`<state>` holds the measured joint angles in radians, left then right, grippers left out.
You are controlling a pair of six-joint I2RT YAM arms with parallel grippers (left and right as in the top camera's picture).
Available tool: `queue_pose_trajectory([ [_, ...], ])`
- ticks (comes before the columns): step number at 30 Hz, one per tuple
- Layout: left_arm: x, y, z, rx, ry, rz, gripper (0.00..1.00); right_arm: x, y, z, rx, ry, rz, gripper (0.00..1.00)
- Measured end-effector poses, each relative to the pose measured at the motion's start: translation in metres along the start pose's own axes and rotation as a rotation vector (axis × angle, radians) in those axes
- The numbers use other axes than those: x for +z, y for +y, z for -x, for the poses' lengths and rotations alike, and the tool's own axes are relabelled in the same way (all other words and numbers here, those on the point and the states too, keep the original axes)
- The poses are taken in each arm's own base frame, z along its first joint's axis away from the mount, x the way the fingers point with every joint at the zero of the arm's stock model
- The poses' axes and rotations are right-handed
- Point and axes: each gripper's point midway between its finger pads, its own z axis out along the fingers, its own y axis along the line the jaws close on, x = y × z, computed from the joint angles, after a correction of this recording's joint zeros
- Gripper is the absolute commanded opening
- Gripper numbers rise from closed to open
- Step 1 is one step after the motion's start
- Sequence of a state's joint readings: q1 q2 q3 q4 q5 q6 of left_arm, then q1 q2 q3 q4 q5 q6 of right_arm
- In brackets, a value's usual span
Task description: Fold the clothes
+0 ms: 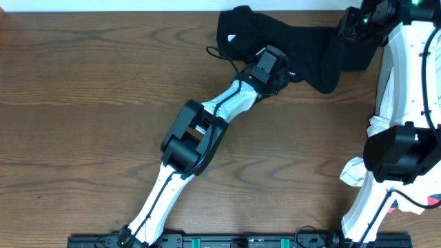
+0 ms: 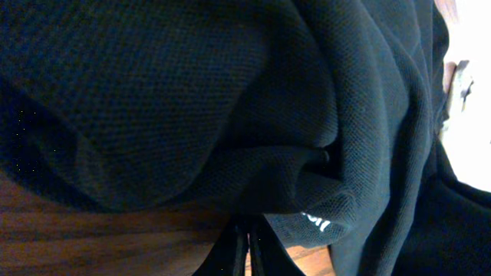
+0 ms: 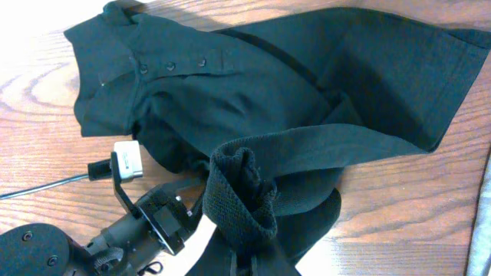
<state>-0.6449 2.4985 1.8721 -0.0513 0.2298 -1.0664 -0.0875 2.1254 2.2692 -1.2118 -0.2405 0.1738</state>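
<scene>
Clothes: the clothes are one black knit garment, crumpled at the top of the overhead view, right of centre, and reaching toward the upper right corner
Collar end: in the right wrist view the collar and a row of small dark buttons sit at the upper left, with a flatter panel spread toward the upper right
Lettering: small white lettering shows on a fold at the lower right of the left wrist view
Left gripper: the left gripper is at the garment's lower edge, jaws drawn narrow with black cloth pinched between them; fabric fills nearly all of its own camera's view
Right gripper: the right gripper is at the garment's right end, jaws closed on a bunched ridge of fabric that rises at the bottom centre of its own view
Surface: a brown wood-grain surface lies under the garment
White cloth: white cloth lies at the right edge of the overhead view, beside the right arm, apart from the black garment
</scene>
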Motion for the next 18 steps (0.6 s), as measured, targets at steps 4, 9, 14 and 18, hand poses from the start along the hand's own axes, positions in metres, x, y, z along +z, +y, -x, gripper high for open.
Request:
queue_pose_trajectory([
  [4, -0.005, 0.005, -0.001, 0.09, 0.024, 0.026, 0.06, 0.0, -0.001, 0.0, -0.003, 0.0, -0.003, 0.01],
  [9, -0.035, 0.024, 0.003, 0.178, 0.07, 0.146, 0.06, 0.0, -0.001, 0.0, -0.006, 0.0, -0.005, 0.01],
  [14, -0.095, 0.023, 0.037, 0.258, 0.028, 0.231, 0.06, 0.0, -0.001, -0.001, -0.006, 0.003, -0.005, 0.01],
  [18, -0.149, 0.011, 0.06, 0.3, -0.013, 0.257, 0.06, 0.0, 0.001, -0.002, -0.008, 0.009, -0.001, 0.01],
])
